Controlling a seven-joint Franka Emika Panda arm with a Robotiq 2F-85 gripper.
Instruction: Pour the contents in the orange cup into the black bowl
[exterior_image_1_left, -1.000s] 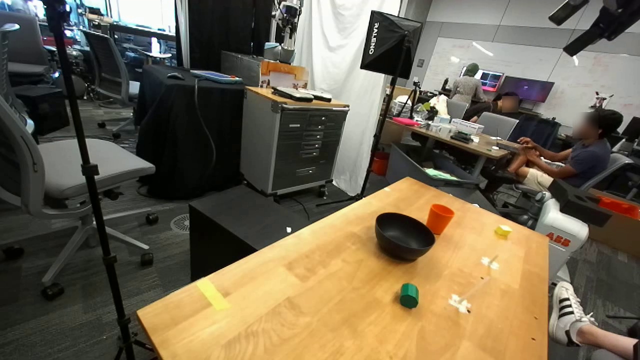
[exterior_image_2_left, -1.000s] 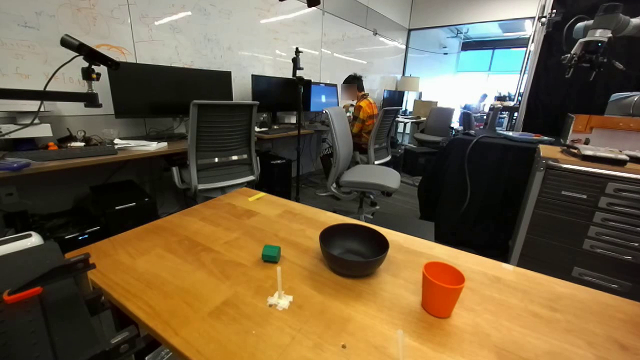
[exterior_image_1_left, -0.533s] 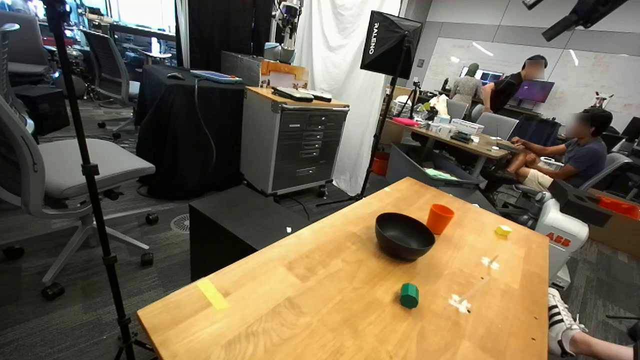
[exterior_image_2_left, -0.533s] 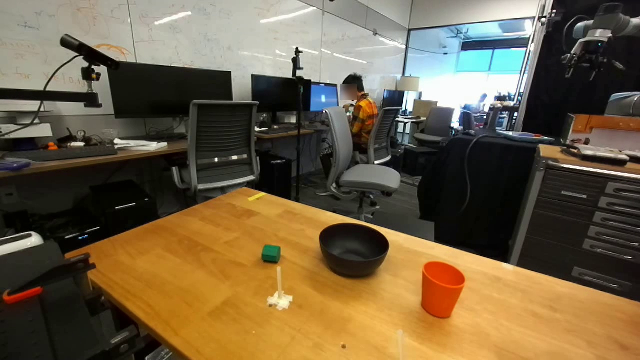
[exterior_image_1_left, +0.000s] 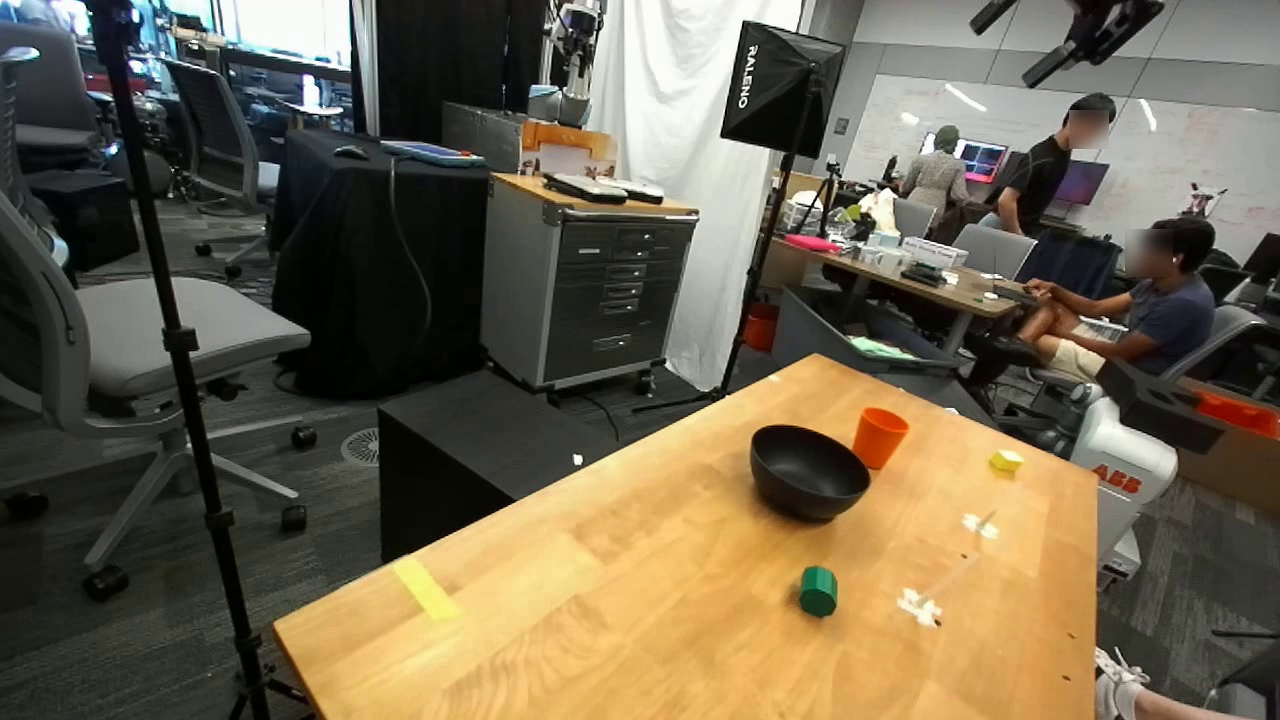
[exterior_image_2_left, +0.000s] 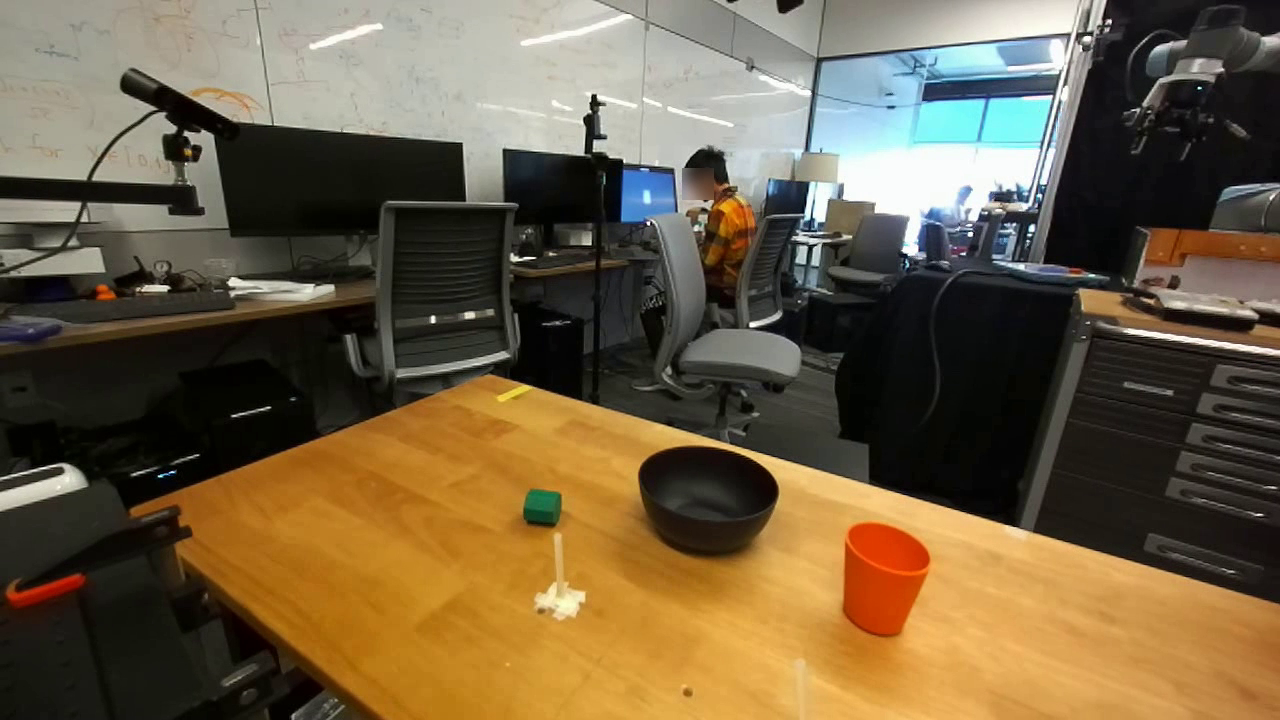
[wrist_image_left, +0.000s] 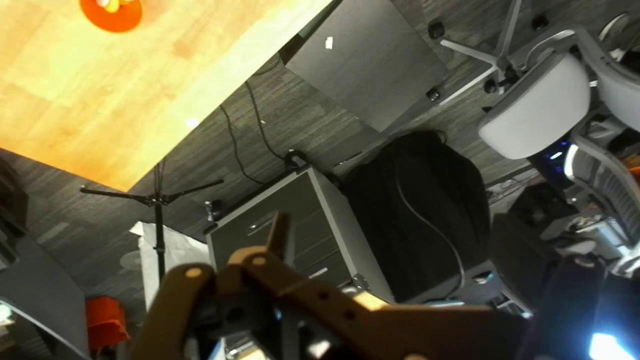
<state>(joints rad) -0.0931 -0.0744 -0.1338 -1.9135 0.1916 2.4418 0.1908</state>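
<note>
Fingers spread apart and holding nothing, a Robotiq gripper (exterior_image_1_left: 1003, 54) hangs at the top of an exterior view, well apart from the orange cup (exterior_image_1_left: 880, 440) standing upright on the wooden table (exterior_image_1_left: 600, 560). We see the black bowl (exterior_image_2_left: 708, 518) near the cup in an exterior view, a clear gap between them, with a faceted green block (exterior_image_2_left: 542, 508) across the bowl. In the wrist view, the cup's contents (wrist_image_left: 113, 5) show yellow, cut off by the top edge. We read RALENO in white capitals on a black softbox (exterior_image_1_left: 775, 105), and ABB in red on a white robot arm (exterior_image_1_left: 1135, 455) beside the table. Handwriting (exterior_image_2_left: 168, 40) on the whiteboard (exterior_image_2_left: 420, 90) is mostly too faint to make out; a drawer label (exterior_image_2_left: 1147, 388) on the tool cabinet (exterior_image_2_left: 1120, 470) is too small.
</note>
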